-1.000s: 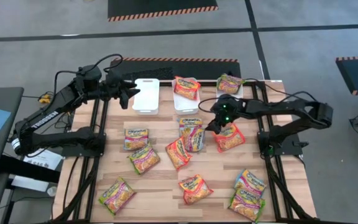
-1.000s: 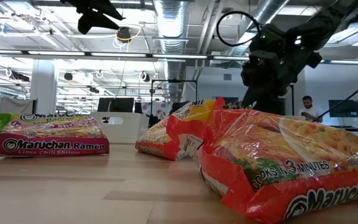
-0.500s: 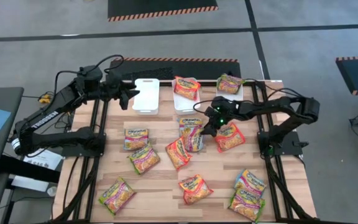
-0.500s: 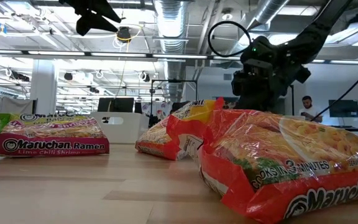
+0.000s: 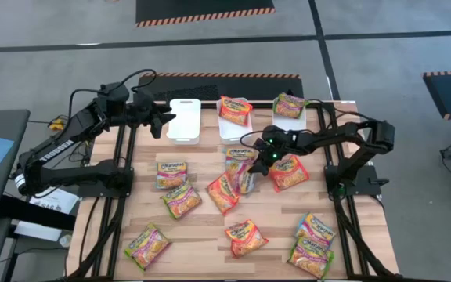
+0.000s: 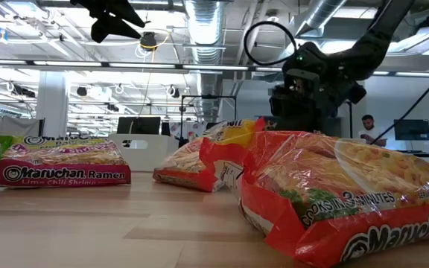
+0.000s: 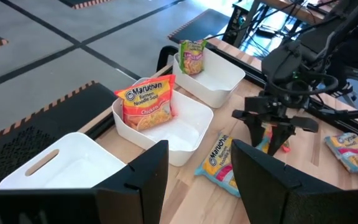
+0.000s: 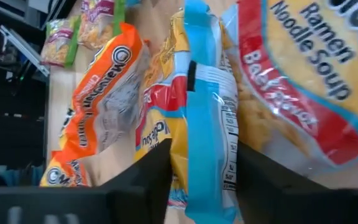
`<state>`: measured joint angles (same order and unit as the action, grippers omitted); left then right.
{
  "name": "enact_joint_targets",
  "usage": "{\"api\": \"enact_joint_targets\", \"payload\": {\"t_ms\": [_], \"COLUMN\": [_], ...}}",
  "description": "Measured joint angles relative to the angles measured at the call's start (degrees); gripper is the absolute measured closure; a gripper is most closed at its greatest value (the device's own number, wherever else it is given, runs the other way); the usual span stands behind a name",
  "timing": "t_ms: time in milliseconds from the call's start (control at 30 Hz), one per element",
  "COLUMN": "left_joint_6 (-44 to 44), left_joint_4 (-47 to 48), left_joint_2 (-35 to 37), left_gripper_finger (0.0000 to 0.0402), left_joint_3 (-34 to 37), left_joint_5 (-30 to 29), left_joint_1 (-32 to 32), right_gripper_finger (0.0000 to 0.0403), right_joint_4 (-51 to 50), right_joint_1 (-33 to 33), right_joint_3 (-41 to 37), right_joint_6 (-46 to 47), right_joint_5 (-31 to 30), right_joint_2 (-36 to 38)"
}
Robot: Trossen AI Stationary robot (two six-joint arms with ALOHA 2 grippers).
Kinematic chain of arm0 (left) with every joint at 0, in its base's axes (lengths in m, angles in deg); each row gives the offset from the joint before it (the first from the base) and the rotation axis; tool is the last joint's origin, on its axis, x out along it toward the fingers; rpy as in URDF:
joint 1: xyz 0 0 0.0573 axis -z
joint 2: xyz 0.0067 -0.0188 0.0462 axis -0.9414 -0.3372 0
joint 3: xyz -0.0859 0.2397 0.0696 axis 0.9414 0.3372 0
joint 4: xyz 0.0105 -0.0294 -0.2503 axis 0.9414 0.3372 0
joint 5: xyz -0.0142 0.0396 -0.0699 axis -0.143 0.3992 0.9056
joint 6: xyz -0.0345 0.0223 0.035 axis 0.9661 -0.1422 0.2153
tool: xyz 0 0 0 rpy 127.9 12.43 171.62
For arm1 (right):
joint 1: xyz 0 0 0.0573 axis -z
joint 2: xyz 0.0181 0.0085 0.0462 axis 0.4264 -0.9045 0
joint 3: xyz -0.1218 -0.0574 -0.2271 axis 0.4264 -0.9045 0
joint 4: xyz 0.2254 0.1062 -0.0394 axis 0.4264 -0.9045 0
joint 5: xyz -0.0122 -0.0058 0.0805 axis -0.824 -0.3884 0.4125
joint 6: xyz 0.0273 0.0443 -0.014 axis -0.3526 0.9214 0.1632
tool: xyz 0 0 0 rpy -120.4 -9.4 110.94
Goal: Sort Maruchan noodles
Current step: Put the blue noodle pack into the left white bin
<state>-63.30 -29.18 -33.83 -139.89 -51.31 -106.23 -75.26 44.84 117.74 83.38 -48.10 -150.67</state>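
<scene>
Several Maruchan packets lie flat on the wooden table (image 5: 202,235). A small cluster (image 5: 237,172) sits mid-table, and one of its packets is blue-edged (image 8: 207,112). My right gripper (image 5: 260,159) is low over this cluster and open, with a finger on either side of the blue-edged packet (image 5: 245,168). An orange-red packet (image 5: 288,172) lies just right of it. My left gripper (image 5: 161,119) waits open in the air beside the left white bin (image 5: 185,120). The left wrist view shows my right gripper (image 7: 270,134) pointing down. My right gripper comes from above, slanting from the table's right. Its open fingers (image 8: 138,186) stand on either side of the blue-edged packet's raised edge (image 8: 197,155). I cannot tell whether the pads touch it. The packet rests among the cluster on the table.
Three white bins stand along the far edge: the left one holds nothing, the middle one (image 5: 235,117) an orange-red packet, the right one (image 5: 290,108) a green-pink packet. More packets lie near the left (image 5: 147,244) and near the right (image 5: 312,247). Bare wood shows between them.
My right gripper has moved toward the table's left and down, from above the orange-red packet to the mid-table cluster. A packet in that cluster has shifted slightly toward the left.
</scene>
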Motion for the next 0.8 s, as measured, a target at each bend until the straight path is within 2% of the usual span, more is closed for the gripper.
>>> {"api": "enact_joint_targets", "payload": {"t_ms": [200, 400, 600, 800], "left_joint_6": [-0.25, -0.59, -0.53, -1.21], "left_joint_4": [0.0, 0.0, 0.11, 0.33], "left_joint_2": [0.0, 0.0, 0.0, 0.0], "left_gripper_finger": [0.0239, 0.0239, 0.0239, 0.0239], "left_joint_3": [0.02, 0.02, 0.02, 0.02], "left_joint_5": [0.0, 0.0, 0.59, 1.51], "left_joint_1": [0.0, 0.02, 0.0, 0.01], "right_gripper_finger": [0.0312, 0.0364, 0.0394, 0.0397], "right_joint_4": [-0.14, -0.38, -0.67, -0.71], "right_joint_1": [-1.04, -1.2, -1.04, -0.57], "right_joint_3": [1.55, 2.61, 2.69, 2.69], "right_joint_6": [1.0, 3.54, 4.55, 6.26], "right_joint_5": [0.07, 1.14, 1.72, 1.79], "right_joint_2": [0.0, 0.05, 2.56, 7.29]}}
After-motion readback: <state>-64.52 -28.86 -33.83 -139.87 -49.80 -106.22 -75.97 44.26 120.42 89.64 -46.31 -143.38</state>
